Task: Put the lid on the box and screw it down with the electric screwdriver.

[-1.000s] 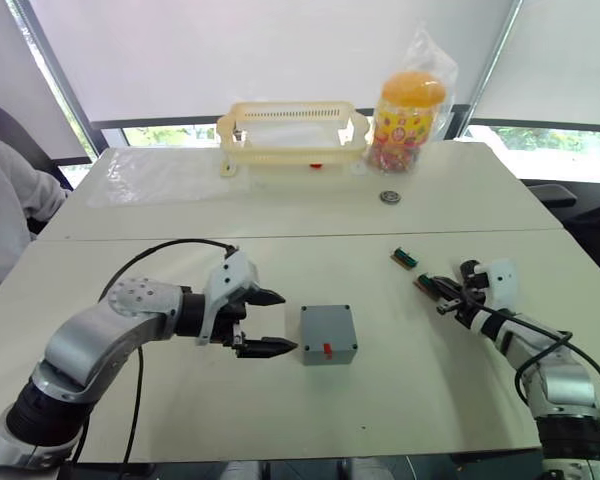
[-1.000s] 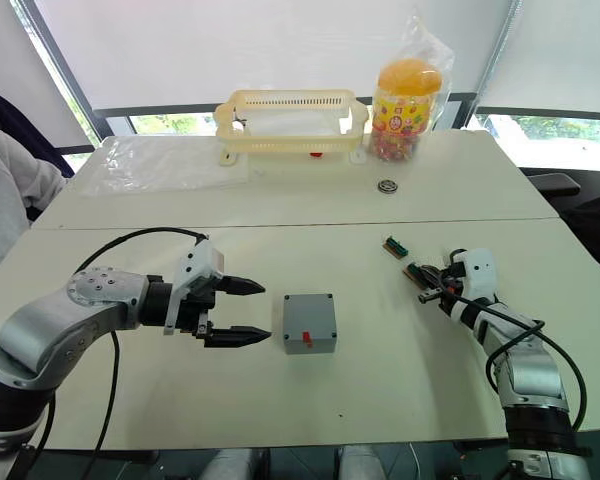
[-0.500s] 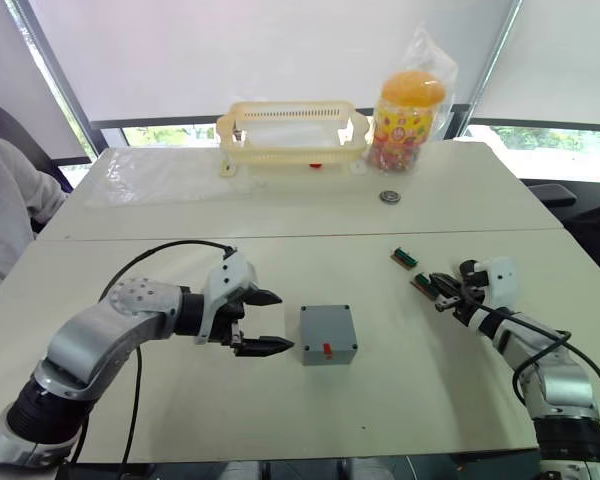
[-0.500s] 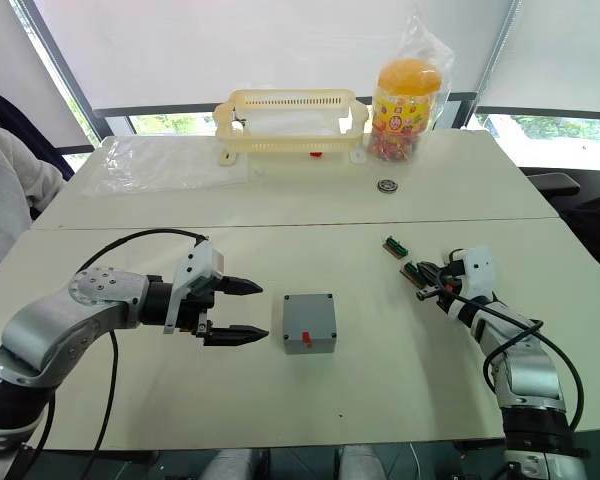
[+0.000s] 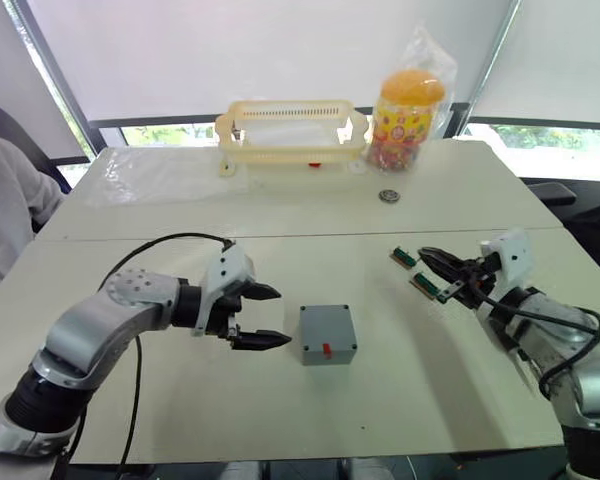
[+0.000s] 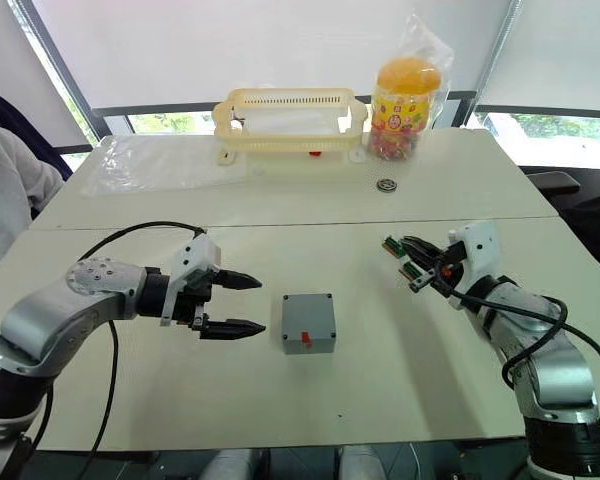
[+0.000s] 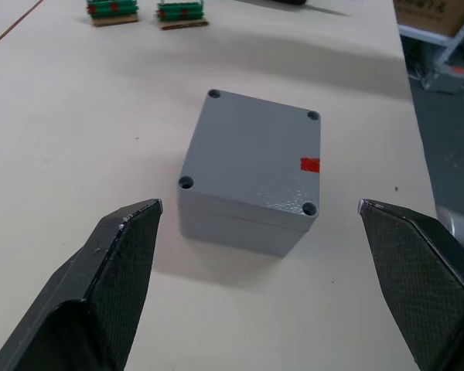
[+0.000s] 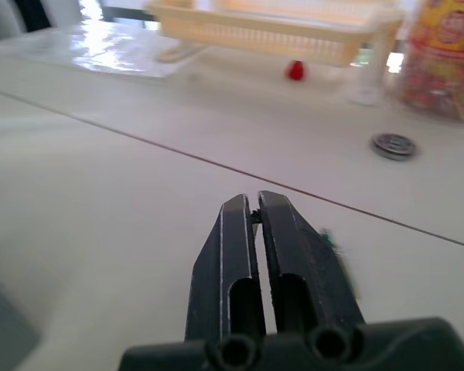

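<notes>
The grey box [image 5: 327,343] stands mid-table with the lid [image 7: 251,151] lying flat on top, a screw hole at each corner and a small red mark at one edge. My left gripper [image 5: 282,317] is open just left of the box, level with it and not touching; its wide-spread fingers [image 7: 120,255] frame the box in the left wrist view. My right gripper [image 5: 426,254] is shut, hovering above the table at the right near two small green circuit boards [image 5: 425,285]. The electric screwdriver is out of view.
A pale yellow basket [image 5: 292,130] and a candy jar [image 5: 410,110] in a plastic bag stand at the back. A small round metal piece [image 5: 388,196] lies in front of the jar. A person's grey sleeve [image 5: 5,210] shows at the far left.
My right gripper has risen off the table and moved inward, just over the green boards. My left gripper has barely moved beside the box and stays open.
</notes>
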Controlling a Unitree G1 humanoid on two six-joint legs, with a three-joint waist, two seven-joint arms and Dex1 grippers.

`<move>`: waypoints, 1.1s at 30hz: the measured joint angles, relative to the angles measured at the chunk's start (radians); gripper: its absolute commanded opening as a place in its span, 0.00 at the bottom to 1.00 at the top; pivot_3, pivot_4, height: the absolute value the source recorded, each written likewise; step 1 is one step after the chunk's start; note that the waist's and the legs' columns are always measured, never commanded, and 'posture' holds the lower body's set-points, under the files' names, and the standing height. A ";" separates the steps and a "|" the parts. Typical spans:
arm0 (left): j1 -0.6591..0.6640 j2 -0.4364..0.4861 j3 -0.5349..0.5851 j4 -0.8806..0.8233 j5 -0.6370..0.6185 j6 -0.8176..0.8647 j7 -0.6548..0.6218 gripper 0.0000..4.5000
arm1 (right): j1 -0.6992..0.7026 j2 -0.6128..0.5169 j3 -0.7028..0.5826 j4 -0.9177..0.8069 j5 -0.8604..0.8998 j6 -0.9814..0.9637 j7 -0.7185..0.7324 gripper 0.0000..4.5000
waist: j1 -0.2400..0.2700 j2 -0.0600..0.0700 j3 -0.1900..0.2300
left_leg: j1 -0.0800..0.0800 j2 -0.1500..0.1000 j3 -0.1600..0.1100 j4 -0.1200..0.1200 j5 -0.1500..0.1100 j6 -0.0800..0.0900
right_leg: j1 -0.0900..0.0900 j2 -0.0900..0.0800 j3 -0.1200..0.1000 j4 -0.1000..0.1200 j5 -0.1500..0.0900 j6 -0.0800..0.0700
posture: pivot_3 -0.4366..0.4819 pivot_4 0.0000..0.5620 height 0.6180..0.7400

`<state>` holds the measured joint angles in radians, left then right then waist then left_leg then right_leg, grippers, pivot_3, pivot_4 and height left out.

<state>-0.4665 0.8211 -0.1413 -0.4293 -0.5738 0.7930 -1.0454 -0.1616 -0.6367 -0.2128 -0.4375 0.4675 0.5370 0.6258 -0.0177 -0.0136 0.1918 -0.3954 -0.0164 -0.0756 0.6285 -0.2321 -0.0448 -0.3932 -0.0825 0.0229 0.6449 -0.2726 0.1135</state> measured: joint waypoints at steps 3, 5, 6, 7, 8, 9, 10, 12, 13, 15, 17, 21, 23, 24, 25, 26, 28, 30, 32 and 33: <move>0.002 0.008 -0.002 0.007 0.020 -0.021 -0.017 0.94 | 0.011 0.001 0.074 -0.075 0.031 0.049 0.019 0.02 | 0.004 0.000 0.000 | 0.000 0.000 0.000 0.000 0.000 0.000 | 0.000 0.000 0.000 -0.001 0.000 -0.001 | 0.48 0.27 1.00; 0.004 0.015 -0.002 0.020 0.030 -0.029 -0.020 0.94 | 0.020 0.005 0.126 -0.097 0.028 0.059 0.024 0.02 | 0.006 0.000 0.000 | -0.001 0.000 0.000 0.000 0.000 0.000 | 0.000 0.000 0.000 -0.002 -0.001 -0.001 | 0.48 0.27 1.00; 0.012 0.020 -0.002 0.022 0.039 -0.036 -0.020 0.94 | 0.023 0.006 0.166 -0.099 0.014 0.054 0.028 0.02 | 0.005 0.000 0.000 | -0.001 0.000 0.000 0.000 0.000 0.000 | 0.000 0.000 0.000 -0.003 -0.001 -0.001 | 0.48 0.27 1.00; 0.019 0.021 -0.002 0.022 0.042 -0.038 -0.020 0.94 | 0.026 0.010 0.196 -0.098 -0.004 0.045 0.029 0.02 | 0.005 0.000 0.000 | -0.002 0.000 0.000 0.000 0.000 0.000 | 0.000 0.000 0.000 -0.004 -0.001 -0.001 | 0.48 0.27 1.00; 0.029 0.021 -0.002 0.022 0.043 -0.038 -0.020 0.94 | 0.029 0.017 0.228 -0.095 -0.028 0.029 0.029 0.02 | 0.005 0.000 0.000 | -0.003 0.000 0.000 0.000 0.000 0.000 | 0.000 0.000 0.000 -0.005 -0.001 -0.001 | 0.48 0.27 1.00; 0.033 0.021 -0.002 0.022 0.043 -0.038 -0.019 0.94 | 0.029 0.022 0.249 -0.087 -0.043 0.014 0.030 0.02 | 0.005 0.000 0.000 | -0.004 0.000 0.000 0.001 0.000 0.000 | -0.001 0.000 0.000 -0.006 0.000 -0.001 | 0.48 0.27 1.00; 0.036 0.022 -0.002 0.019 0.043 -0.038 -0.018 0.94 | 0.029 0.023 0.260 -0.077 -0.061 -0.003 0.031 0.02 | 0.005 0.000 0.000 | -0.005 0.000 0.000 0.001 0.000 0.000 | -0.002 0.000 0.000 -0.006 0.000 -0.001 | 0.48 0.27 1.00; 0.047 0.029 -0.001 0.005 0.043 -0.036 -0.016 0.94 | 0.032 0.025 0.268 -0.054 -0.086 -0.029 0.031 0.02 | 0.005 0.000 0.000 | -0.007 0.000 0.000 0.001 0.000 0.000 | -0.002 0.000 0.000 -0.007 0.000 -0.001 | 0.48 0.27 1.00; 0.056 0.036 -0.001 -0.006 0.042 -0.036 -0.016 0.94 | 0.034 0.026 0.268 -0.046 -0.095 -0.040 0.032 0.02 | 0.005 0.000 0.000 | -0.008 0.000 0.000 0.001 0.000 0.000 | -0.003 0.000 -0.001 -0.008 0.000 -0.001 | 0.48 0.27 1.00; 0.070 0.043 0.000 -0.019 0.041 -0.035 -0.017 0.94 | 0.036 0.029 0.268 -0.030 -0.106 -0.055 0.034 0.02 | 0.005 0.000 0.000 | -0.009 0.000 0.000 0.001 0.000 0.000 | -0.004 0.000 -0.001 -0.008 0.001 0.000 | 0.48 0.27 1.00; 0.076 0.043 0.000 -0.026 0.038 -0.033 -0.015 0.94 | 0.037 0.029 0.269 -0.018 -0.115 -0.070 0.040 0.02 | 0.005 0.000 0.000 | -0.009 0.000 -0.001 0.001 0.000 0.000 | -0.004 0.000 -0.001 -0.008 0.001 0.001 | 0.48 0.27 1.00; 0.079 0.041 0.002 -0.043 0.029 -0.020 0.004 0.94 | 0.036 0.033 0.279 0.002 -0.131 -0.093 0.047 0.02 | 0.005 0.000 0.000 | -0.009 0.000 -0.001 0.001 0.000 0.000 | -0.004 0.000 -0.001 -0.008 0.001 0.001 | 0.48 0.27 1.00; 0.079 0.041 0.002 -0.045 0.025 -0.017 0.007 0.94 | 0.035 0.034 0.283 0.007 -0.133 -0.095 0.049 0.02 | 0.005 0.000 0.000 | -0.009 0.000 -0.001 0.001 0.000 0.000 | -0.004 0.000 -0.002 -0.008 0.001 0.001 | 0.48 0.27 1.00; 0.079 0.040 0.002 -0.045 0.025 -0.016 0.008 0.94 | 0.035 0.035 0.283 0.009 -0.133 -0.096 0.051 0.02 | 0.005 0.000 0.000 | -0.009 0.000 -0.001 0.001 0.000 0.000 | -0.004 0.000 -0.002 -0.008 0.001 0.001 | 0.48 0.27 1.00; 0.079 0.040 0.002 -0.045 0.024 -0.016 0.011 0.94 | 0.035 0.036 0.284 0.010 -0.135 -0.096 0.053 0.02 | 0.005 0.000 0.000 | -0.009 0.000 -0.001 0.001 0.000 0.000 | -0.004 0.000 -0.002 -0.008 0.002 0.001 | 0.48 0.27 1.00; 0.079 0.040 0.002 -0.045 0.024 -0.016 0.014 0.94 | 0.035 0.037 0.285 0.010 -0.136 -0.096 0.055 0.02 | 0.005 0.000 0.000 | -0.009 0.000 -0.001 0.001 0.000 0.000 | -0.004 0.000 -0.002 -0.008 0.002 0.001 | 0.48 0.27 1.00; 0.079 0.039 0.002 -0.045 0.023 -0.016 0.018 0.94 | 0.035 0.039 0.289 0.010 -0.139 -0.096 0.060 0.02 | 0.005 0.000 0.000 | -0.009 0.000 -0.001 0.001 0.000 0.000 | -0.004 0.000 -0.002 -0.008 0.002 0.001 | 0.48 0.27 1.00; 0.079 0.038 0.002 -0.045 0.022 -0.016 0.023 0.94 | 0.035 0.039 0.290 0.010 -0.140 -0.095 0.062 0.02 | 0.005 0.000 0.000 | -0.009 0.000 -0.001 0.001 0.000 0.000 | -0.004 0.000 -0.002 -0.008 0.002 0.002 | 0.48 0.27 1.00; 0.078 0.038 0.002 -0.045 0.021 -0.015 0.024 0.94 | 0.034 0.039 0.293 0.010 -0.142 -0.091 0.064 0.02 | 0.005 0.000 0.000 | -0.009 0.000 -0.001 0.001 0.000 0.000 | -0.004 0.000 -0.002 -0.008 0.002 0.002 | 0.48 0.27 1.00; 0.078 0.038 0.002 -0.045 0.021 -0.015 0.024 0.94 | 0.031 0.039 0.295 0.010 -0.144 -0.091 0.065 0.02 | 0.005 0.000 0.000 | -0.009 0.000 -0.001 0.001 0.000 0.000 | -0.004 0.000 -0.002 -0.008 0.002 0.002 | 0.48 0.27 1.00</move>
<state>-0.3882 0.8586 -0.1395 -0.4738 -0.5533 0.7776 -1.0211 -0.1307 -0.5981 0.0825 -0.4277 0.3234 0.4464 0.6906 -0.0130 -0.0137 0.1919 -0.4045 -0.0163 -0.0765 0.6297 -0.2320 -0.0449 -0.3972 -0.0824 0.0213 0.6372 -0.2708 0.1151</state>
